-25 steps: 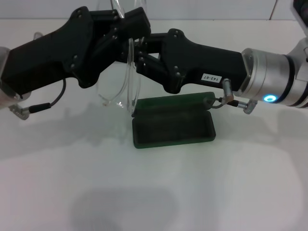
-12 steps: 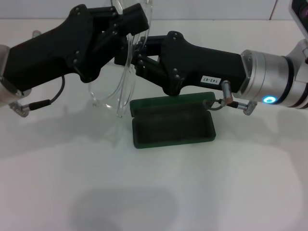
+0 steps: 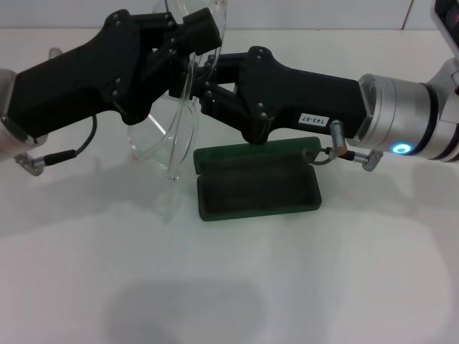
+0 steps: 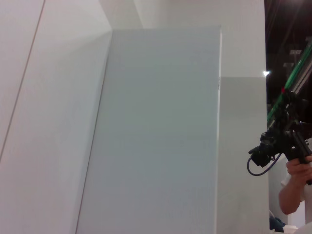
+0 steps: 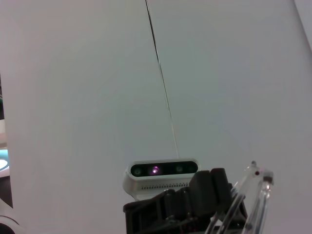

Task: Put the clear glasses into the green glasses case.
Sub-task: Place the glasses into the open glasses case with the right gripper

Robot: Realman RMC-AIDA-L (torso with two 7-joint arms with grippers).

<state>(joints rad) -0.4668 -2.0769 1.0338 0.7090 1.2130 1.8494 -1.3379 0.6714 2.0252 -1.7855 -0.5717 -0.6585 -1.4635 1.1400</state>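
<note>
- Case (image 3: 258, 186) lies open on the table (image 3: 229, 287), lid back at 12 o'clock.
- Glasses (image 3: 176, 136) hang upright above its 10 o'clock corner, clear of the lining.
- Left gripper (image 3: 190, 39) pinches the glasses at the top.
- Right gripper (image 3: 204, 86) meets it from 3 o'clock; its grip I cannot tell.
</note>
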